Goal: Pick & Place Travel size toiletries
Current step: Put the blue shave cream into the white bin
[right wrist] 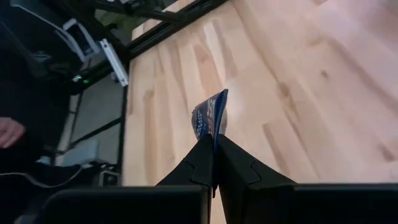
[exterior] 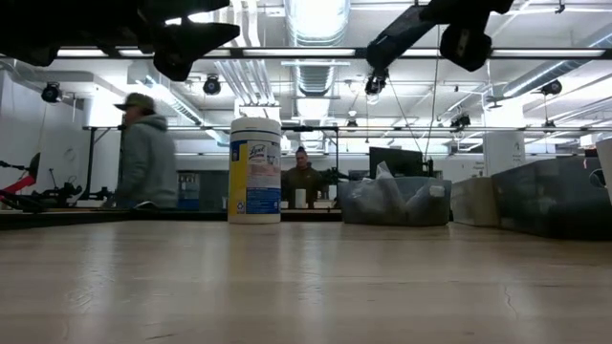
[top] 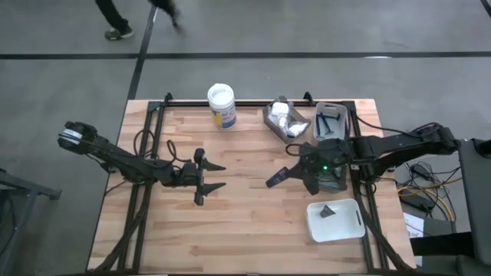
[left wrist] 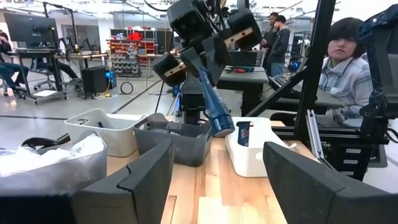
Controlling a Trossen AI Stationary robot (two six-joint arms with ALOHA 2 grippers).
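A small, flat blue tube (left wrist: pixel 213 106) hangs pinched in the right gripper (right wrist: pixel 214 163), whose two fingers are pressed together on its end; in the right wrist view the tube's blue tip pokes out just past the fingertips, above bare wood. From overhead this gripper (top: pixel 278 178) sits above the right half of the bench (top: pixel 245 153), clear of the surface, just inward of the trays along the right edge.

The white tray (top: pixel 335 219) near the front right corner holds one small dark item (top: pixel 327 211). At the back right, a grey tray (top: pixel 331 123) holds blue and dark sticks, and beside it another grey tray (top: pixel 284 121) is filled with white packets (top: pixel 293 125).

A white-lidded jar (top: pixel 221 105) stands upright at the middle of the back edge.

The left gripper (top: pixel 212 177) hovers over the bench's left-centre, its fingers spread apart and empty.

Beyond the bench, people (left wrist: pixel 346 56) are in the room.
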